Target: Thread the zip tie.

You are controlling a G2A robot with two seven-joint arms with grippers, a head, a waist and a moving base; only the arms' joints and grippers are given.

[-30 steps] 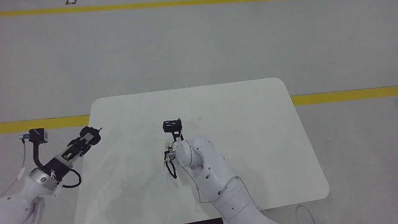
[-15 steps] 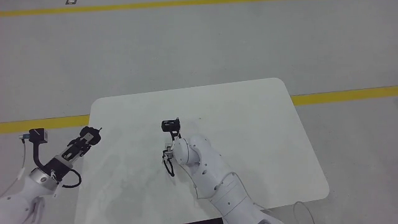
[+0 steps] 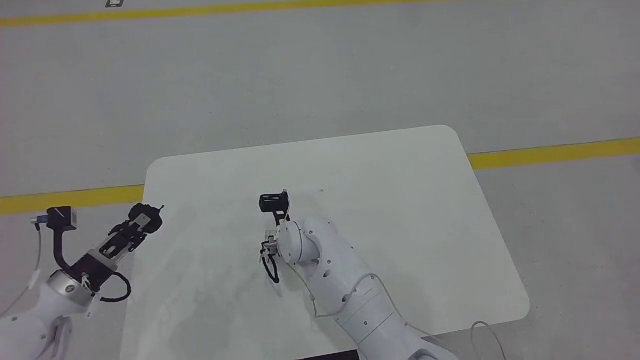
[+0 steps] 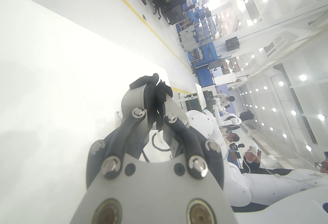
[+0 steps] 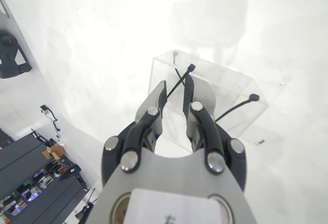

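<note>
**Zip tie [image 5: 183, 76] sat between the fingers of the right claw [image 5: 175, 83]**

That claw was open over a clear box [image 5: 230, 81] on the bench [image 5: 102, 17]. The tie ran slantwise through the gap, head just past the tips. Counted three in that box total, one box, two claws. Left claw [image 4: 155, 84] was pinched closed by the bench's left edge.
</note>
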